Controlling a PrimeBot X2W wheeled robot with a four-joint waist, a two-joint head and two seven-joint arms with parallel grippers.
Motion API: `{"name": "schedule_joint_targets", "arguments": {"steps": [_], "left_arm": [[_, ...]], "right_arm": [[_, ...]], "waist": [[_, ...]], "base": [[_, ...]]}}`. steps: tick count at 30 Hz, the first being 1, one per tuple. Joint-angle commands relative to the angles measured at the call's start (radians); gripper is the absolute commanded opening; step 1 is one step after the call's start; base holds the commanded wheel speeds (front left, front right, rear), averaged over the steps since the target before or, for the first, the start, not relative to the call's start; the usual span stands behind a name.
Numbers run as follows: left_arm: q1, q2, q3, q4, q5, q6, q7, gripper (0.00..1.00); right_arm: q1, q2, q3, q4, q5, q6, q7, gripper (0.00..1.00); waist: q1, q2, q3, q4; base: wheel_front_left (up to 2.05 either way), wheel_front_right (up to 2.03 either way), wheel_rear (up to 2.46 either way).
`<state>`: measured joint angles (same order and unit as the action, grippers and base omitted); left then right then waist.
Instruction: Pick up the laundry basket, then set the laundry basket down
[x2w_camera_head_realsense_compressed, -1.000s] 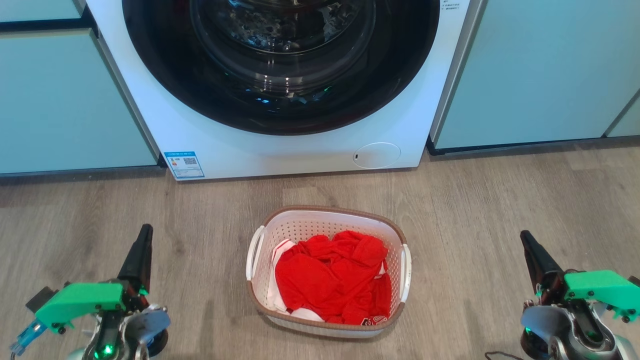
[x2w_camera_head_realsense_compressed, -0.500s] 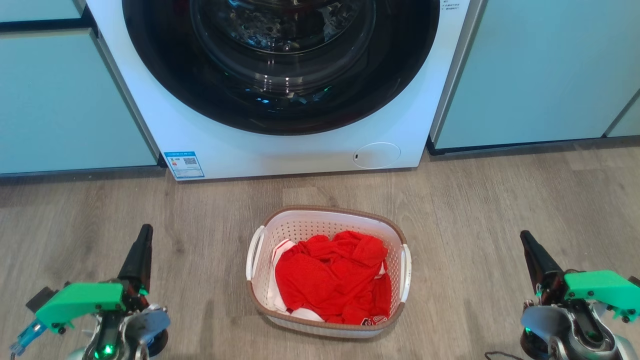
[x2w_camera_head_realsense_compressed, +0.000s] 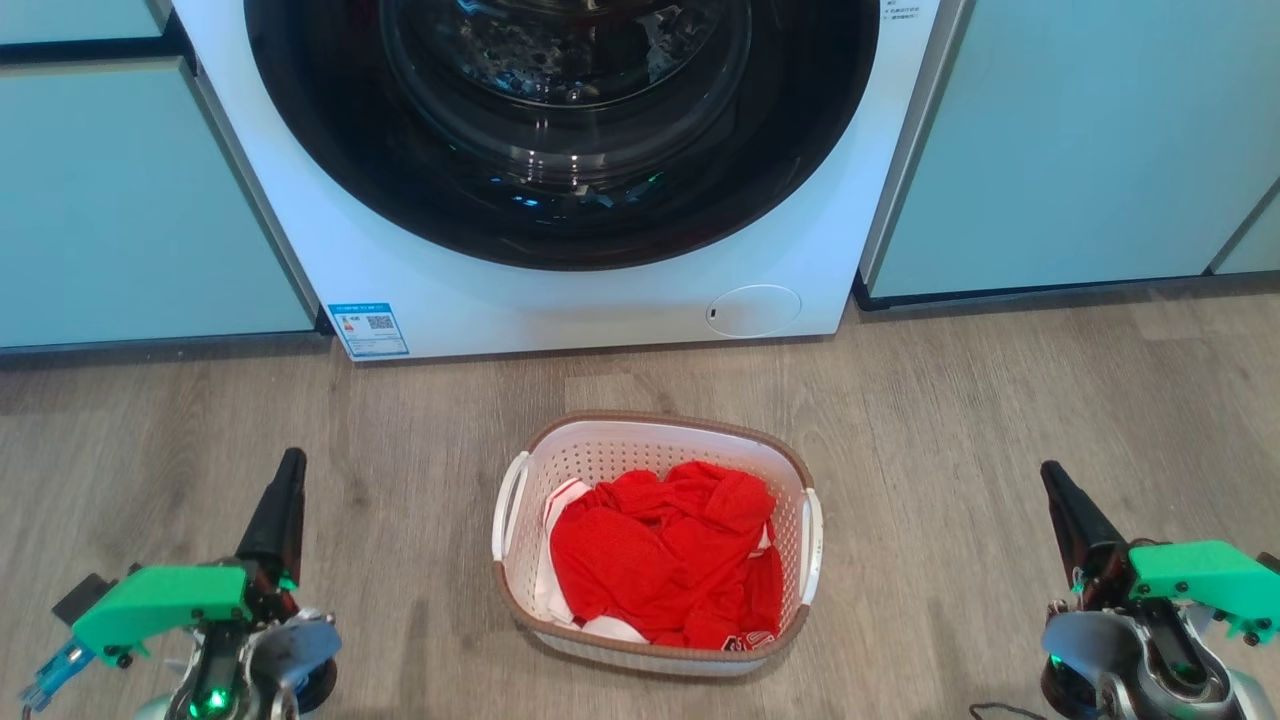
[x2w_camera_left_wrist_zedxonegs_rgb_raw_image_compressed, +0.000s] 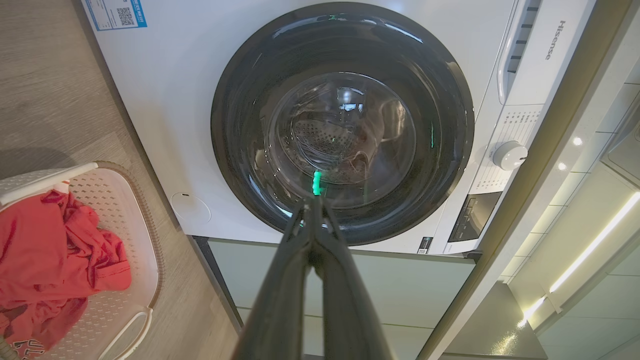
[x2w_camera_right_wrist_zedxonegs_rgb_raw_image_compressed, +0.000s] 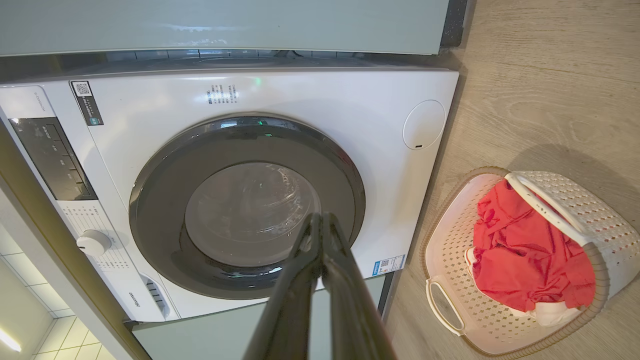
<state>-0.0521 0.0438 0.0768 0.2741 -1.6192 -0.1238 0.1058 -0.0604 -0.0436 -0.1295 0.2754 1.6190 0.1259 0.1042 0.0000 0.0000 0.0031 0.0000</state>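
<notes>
Grey wood-look floor (x2w_camera_head_realsense_compressed: 1000, 420) runs to a white washing machine (x2w_camera_head_realsense_compressed: 600, 300) ahead of both jaws, flanked by pale green cabinets (x2w_camera_head_realsense_compressed: 1050, 150). The laundry basket (x2w_camera_head_realsense_compressed: 640, 455) sits on it between the left jaws and right jaws, well apart from each; both pairs are pressed together. Its bottom is hidden under red clothes (x2w_camera_head_realsense_compressed: 660, 550).

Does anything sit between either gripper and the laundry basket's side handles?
Nothing visible does. Bare wood floor separates the left gripper from the laundry basket at its left handle, and the right gripper from its right handle. Both grippers are shut and apart from it; red clothing lies inside.
</notes>
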Motion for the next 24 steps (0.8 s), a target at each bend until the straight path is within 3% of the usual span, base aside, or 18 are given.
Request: {"name": "schedule_joint_targets", "arguments": {"steps": [1, 24], "left_arm": [[-0.056, 0.008, 0.036, -0.029, 0.010, -0.007, 0.006, 0.00], [-0.056, 0.008, 0.036, -0.029, 0.010, -0.007, 0.007, 0.00]], "right_arm": [[-0.047, -0.009, 0.018, -0.031, -0.009, 0.005, 0.007, 0.00], [-0.047, -0.008, 0.017, -0.031, -0.010, 0.005, 0.008, 0.00]], "waist": [[0.0000, 0.0000, 0.000, 0.000], [0.0000, 0.0000, 0.000, 0.000]], "base": [[0.00, 0.00, 0.00], [0.00, 0.00, 0.00]]}}
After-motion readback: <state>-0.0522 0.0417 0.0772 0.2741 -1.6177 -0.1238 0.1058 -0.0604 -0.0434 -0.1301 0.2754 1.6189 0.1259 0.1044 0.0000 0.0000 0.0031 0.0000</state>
